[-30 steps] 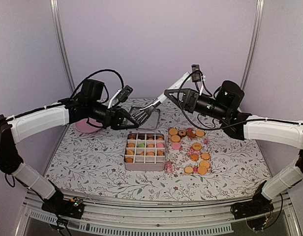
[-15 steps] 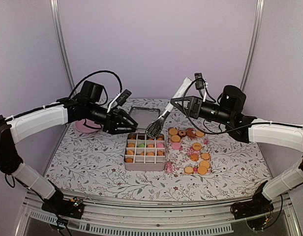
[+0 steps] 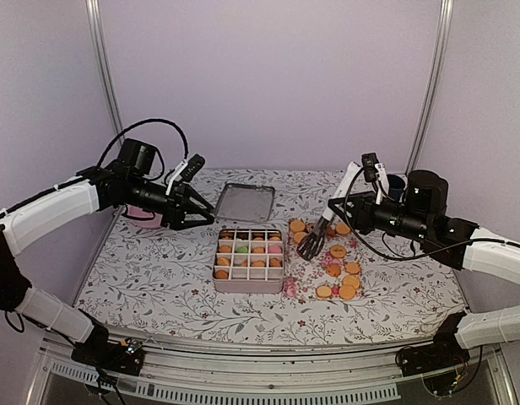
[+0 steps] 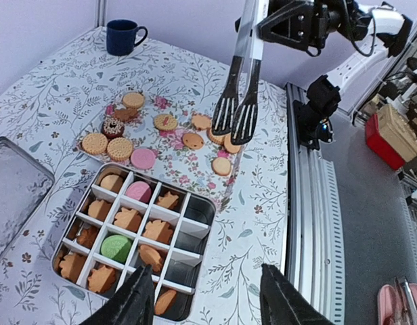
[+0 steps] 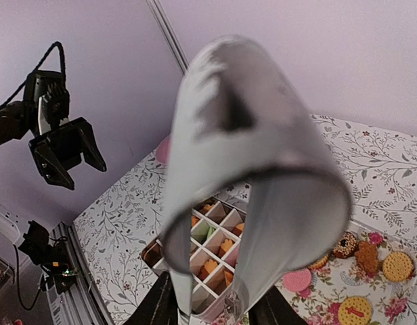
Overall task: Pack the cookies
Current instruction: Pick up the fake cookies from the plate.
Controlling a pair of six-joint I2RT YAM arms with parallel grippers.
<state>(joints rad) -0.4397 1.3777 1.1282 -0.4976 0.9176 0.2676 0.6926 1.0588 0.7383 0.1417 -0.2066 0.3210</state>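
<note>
The cookies lie on a floral tray right of a divided tin box that holds more cookies in its cells. My right gripper is shut on the handle of metal tongs, whose dark tips hang just above the tray's left side. In the right wrist view the tongs' handle fills the middle, with my right gripper clamped round it. My left gripper hovers left of the box, open and empty. Seen from the left wrist, the left gripper sits over the box's near corner.
The tin lid lies flat behind the box. A pink plate sits at the back left, partly behind my left arm. A blue mug stands at the far right back. The table's metal rail runs along the near edge.
My left gripper has opened and drawn back to the left. The right arm has swung the tongs right and down, from above the lid to just over the cookie tray.
</note>
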